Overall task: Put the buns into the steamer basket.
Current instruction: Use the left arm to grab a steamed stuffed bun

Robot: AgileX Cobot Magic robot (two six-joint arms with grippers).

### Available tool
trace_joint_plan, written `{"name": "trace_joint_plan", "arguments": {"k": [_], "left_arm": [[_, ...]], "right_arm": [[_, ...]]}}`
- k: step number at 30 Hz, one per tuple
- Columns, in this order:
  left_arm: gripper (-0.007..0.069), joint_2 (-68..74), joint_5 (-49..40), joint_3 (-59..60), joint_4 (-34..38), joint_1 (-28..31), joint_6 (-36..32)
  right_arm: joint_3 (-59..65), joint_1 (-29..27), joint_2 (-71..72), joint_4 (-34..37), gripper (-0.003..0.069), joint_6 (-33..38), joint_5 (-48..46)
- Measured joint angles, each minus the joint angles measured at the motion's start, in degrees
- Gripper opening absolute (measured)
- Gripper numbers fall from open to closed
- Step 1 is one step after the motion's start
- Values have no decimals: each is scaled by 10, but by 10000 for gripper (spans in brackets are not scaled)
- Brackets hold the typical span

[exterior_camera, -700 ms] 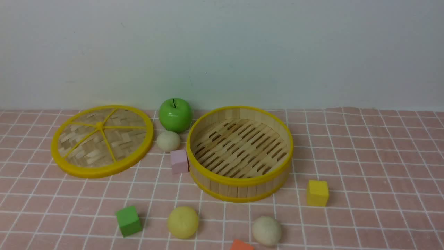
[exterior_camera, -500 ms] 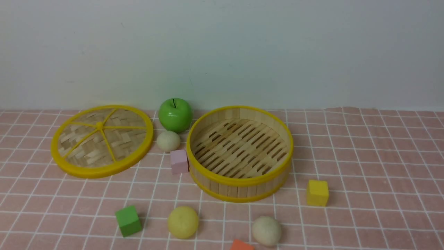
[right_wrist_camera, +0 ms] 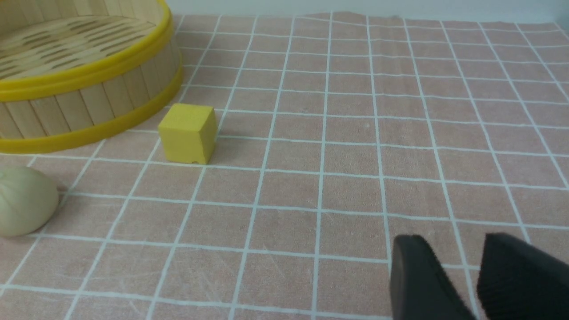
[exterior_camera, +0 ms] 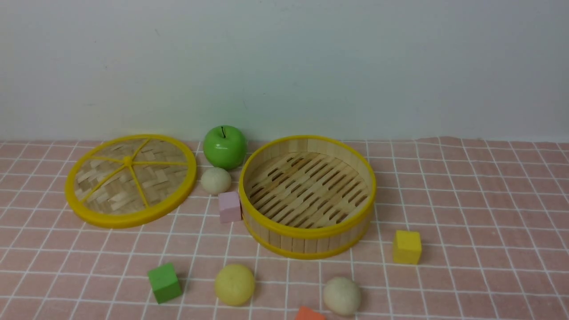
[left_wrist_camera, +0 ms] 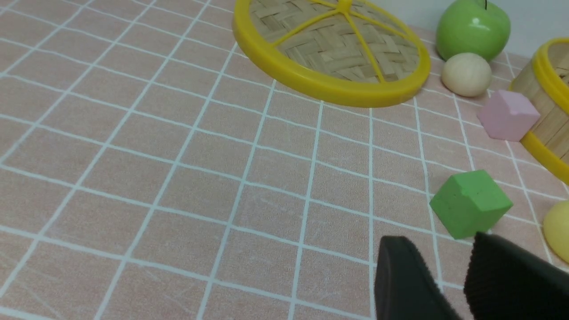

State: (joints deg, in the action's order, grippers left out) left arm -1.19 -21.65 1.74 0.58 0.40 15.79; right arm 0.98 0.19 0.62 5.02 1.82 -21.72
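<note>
While the round bamboo steamer basket with yellow rims stands empty, nothing of the task looks done: one matte off-white bun lies near its left wall by the glossy green apple, and the pale yellow bun and second off-white bun lie in front of it. Both the left gripper and the right gripper hover slightly parted, grasping nothing; all three buns are left to load.

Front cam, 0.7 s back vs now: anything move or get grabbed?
Nothing visibly changed. The far off-white bun, the pale yellow bun and the near off-white bun stay on the cloth outside the empty steamer basket; lid and cubes unmoved. No arm enters the front view; the left gripper and right gripper, seen only in wrist views now, are open and empty.
</note>
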Motion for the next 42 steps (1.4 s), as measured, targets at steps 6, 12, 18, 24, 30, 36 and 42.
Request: {"name": "trace_joint_plan", "arguments": {"k": [6, 12, 18, 24, 30, 36, 42], "left_arm": [[238, 0, 2, 0, 0, 0, 0], [238, 0, 55, 0, 78, 0, 46], [238, 0, 123, 0, 260, 0, 147], [227, 0, 146, -3, 303, 0, 163], [76, 7, 32, -86, 305, 0, 84], [-14, 191, -144, -228, 303, 0, -92], [-14, 434, -251, -351, 298, 0, -218]], "right_arm": [[0, 0, 0, 0, 240, 0, 0], [0, 0, 0, 0, 240, 0, 0], [0, 0, 0, 0, 240, 0, 0], [0, 0, 0, 0, 240, 0, 0], [0, 0, 0, 0, 240, 0, 0], [0, 0, 0, 0, 240, 0, 0], [0, 0, 0, 0, 240, 0, 0]]}}
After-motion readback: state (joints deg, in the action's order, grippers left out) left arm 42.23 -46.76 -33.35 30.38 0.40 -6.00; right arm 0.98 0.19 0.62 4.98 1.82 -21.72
